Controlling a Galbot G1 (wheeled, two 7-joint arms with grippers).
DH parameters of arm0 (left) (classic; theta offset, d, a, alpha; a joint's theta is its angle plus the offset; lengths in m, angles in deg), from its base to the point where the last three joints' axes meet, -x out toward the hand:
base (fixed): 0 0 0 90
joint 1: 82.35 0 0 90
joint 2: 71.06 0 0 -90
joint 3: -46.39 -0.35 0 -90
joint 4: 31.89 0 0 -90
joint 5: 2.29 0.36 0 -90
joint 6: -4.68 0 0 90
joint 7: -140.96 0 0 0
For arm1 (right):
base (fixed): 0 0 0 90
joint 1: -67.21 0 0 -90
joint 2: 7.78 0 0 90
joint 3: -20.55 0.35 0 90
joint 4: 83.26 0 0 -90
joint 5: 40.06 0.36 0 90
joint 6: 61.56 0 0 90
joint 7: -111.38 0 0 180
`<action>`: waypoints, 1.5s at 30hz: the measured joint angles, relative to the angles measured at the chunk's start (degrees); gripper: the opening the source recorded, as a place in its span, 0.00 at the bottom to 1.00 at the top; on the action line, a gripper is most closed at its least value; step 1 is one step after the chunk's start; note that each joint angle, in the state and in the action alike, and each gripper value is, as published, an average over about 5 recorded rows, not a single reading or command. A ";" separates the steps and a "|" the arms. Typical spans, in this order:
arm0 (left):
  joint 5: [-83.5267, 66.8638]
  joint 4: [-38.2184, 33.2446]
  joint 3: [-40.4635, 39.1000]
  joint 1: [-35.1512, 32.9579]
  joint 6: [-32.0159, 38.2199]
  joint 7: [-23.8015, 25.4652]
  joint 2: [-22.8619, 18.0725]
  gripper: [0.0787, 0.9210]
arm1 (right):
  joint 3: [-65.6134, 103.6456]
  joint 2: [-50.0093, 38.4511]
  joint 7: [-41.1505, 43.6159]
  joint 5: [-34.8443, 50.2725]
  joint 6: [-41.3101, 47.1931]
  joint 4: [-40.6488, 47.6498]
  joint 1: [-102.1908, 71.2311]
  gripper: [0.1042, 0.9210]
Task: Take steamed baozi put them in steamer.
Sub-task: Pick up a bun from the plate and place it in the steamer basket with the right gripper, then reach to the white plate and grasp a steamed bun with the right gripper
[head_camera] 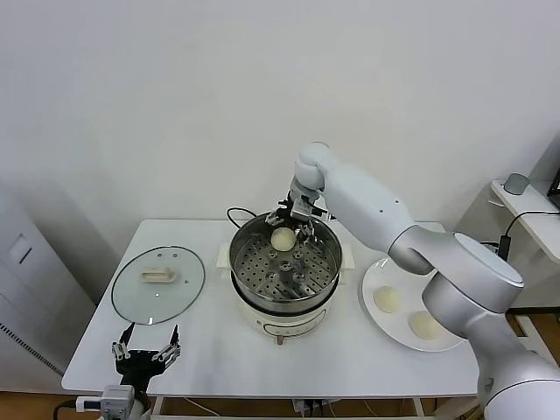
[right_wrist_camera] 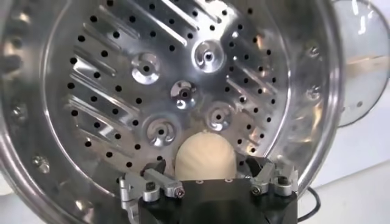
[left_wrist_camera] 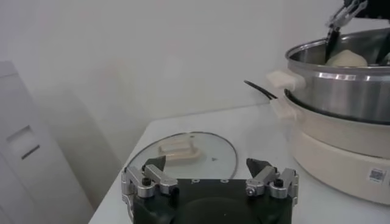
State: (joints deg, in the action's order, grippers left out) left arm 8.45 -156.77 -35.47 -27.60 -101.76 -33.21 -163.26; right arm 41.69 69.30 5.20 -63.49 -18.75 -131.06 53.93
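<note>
The steel steamer [head_camera: 238, 278] stands mid-table on its white cooker base. My right gripper [head_camera: 292, 231] reaches down into its far side, open. One pale steamed baozi [head_camera: 282, 239] sits between the spread fingers with a gap on each side. In the right wrist view the baozi [right_wrist_camera: 205, 155] shows over the perforated floor [right_wrist_camera: 122, 79], with the right gripper [right_wrist_camera: 204, 167] around it. It rests on the floor. Two more baozi [head_camera: 386, 299] [head_camera: 426, 325] lie on the white plate [head_camera: 404, 271]. My left gripper [head_camera: 146, 350] hangs open and idle at the table's front left.
The glass lid [head_camera: 140, 297] with its white handle lies flat to the steamer's left, just beyond the left gripper [left_wrist_camera: 207, 165]. A black cord [head_camera: 234, 213] runs behind the cooker. The steamer wall [left_wrist_camera: 341, 91] rises at the right side of the left wrist view.
</note>
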 measured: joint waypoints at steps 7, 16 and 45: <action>-0.77 -0.46 0.19 0.01 -0.50 0.38 0.00 0.88 | -3.70 -7.46 -1.65 13.65 1.50 -6.90 5.85 0.88; -2.16 -1.31 0.24 -0.33 -1.33 1.10 0.00 0.88 | -4.87 -19.91 1.07 22.71 22.33 -15.72 8.80 0.88; -3.56 -1.19 -0.10 -2.04 -2.14 1.94 0.00 0.88 | 7.15 -39.01 0.58 13.45 62.68 -29.03 -18.25 0.88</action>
State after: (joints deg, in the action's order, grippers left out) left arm 4.89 -157.96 -35.57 -29.64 -103.90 -31.26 -163.26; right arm 48.83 30.29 5.78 -50.04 43.93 -160.09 35.68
